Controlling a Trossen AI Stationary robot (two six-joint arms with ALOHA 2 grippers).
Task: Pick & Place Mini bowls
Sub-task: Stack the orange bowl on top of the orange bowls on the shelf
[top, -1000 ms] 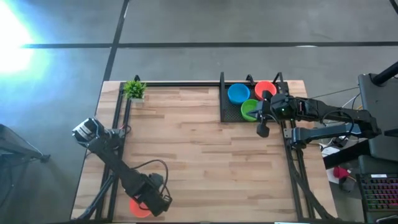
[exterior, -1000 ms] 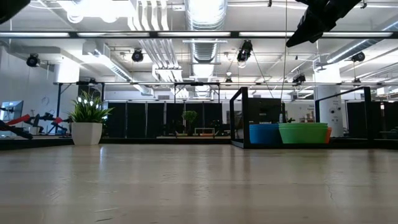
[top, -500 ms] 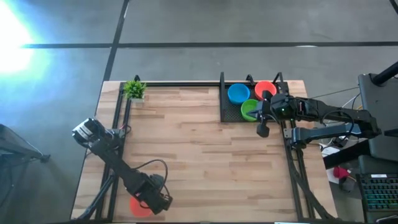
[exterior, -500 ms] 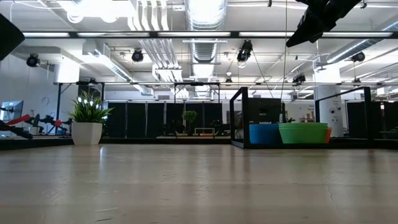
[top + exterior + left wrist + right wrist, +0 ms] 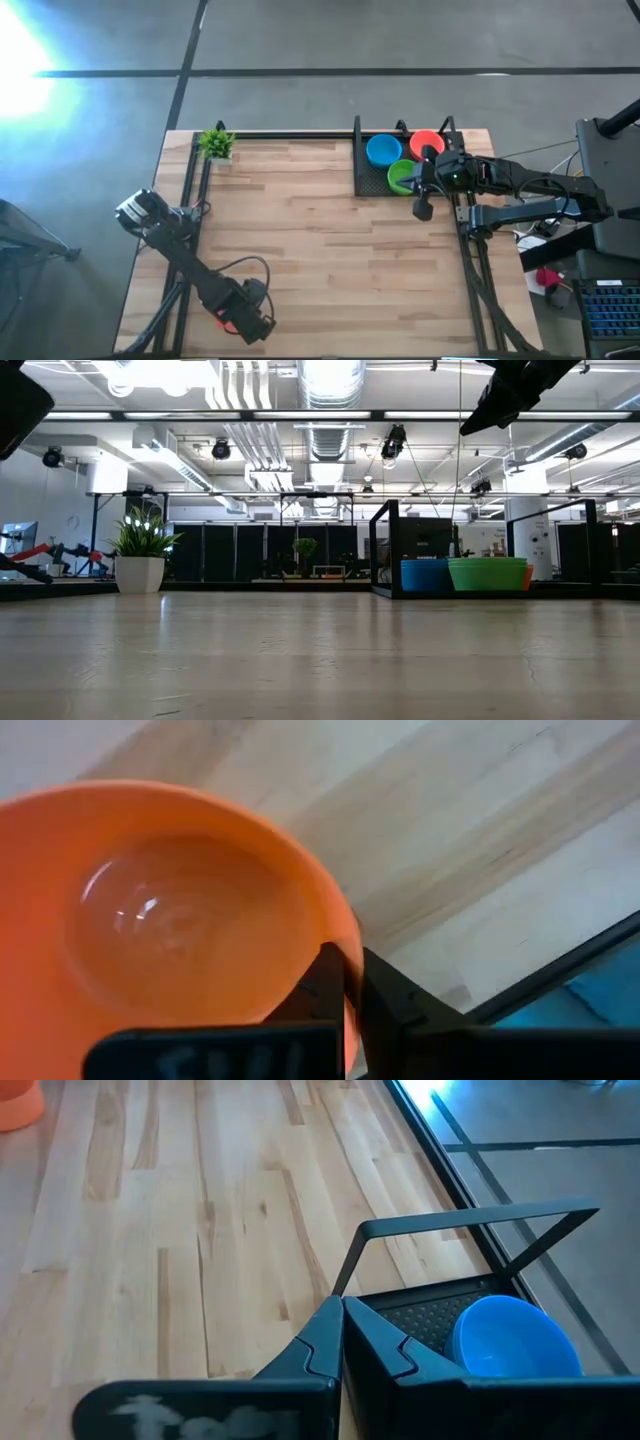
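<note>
An orange mini bowl [image 5: 170, 920] sits at the table's near left corner, mostly hidden under my left gripper [image 5: 245, 322] in the high view; my left gripper [image 5: 350, 965] is shut on it. A blue bowl [image 5: 383, 150], an orange bowl [image 5: 428, 142] and a green bowl [image 5: 401, 177] rest in a black tray [image 5: 365, 185] at the far right. My right gripper [image 5: 423, 208] hovers by the tray's near edge, shut [image 5: 340, 1305] and holding nothing. The low view shows the blue [image 5: 425, 574] and green [image 5: 487, 573] bowls. My left gripper pinches the orange bowl's rim [image 5: 335, 935], one finger inside the bowl and one outside. The fingers come at the rim from above. Whether the bowl's underside still touches the table, I cannot tell.
A small potted plant [image 5: 216, 143] stands at the far left corner. Black frame rails [image 5: 190, 200] run along the table's left and right sides. Bare wood [image 5: 320, 250] lies between the two arms. The tray has upright corner posts [image 5: 350, 1265].
My left gripper has come down and shut on the orange bowl, which now shows much less from under it in the high view. A dark part of the left arm has grown at the low view's upper left corner.
</note>
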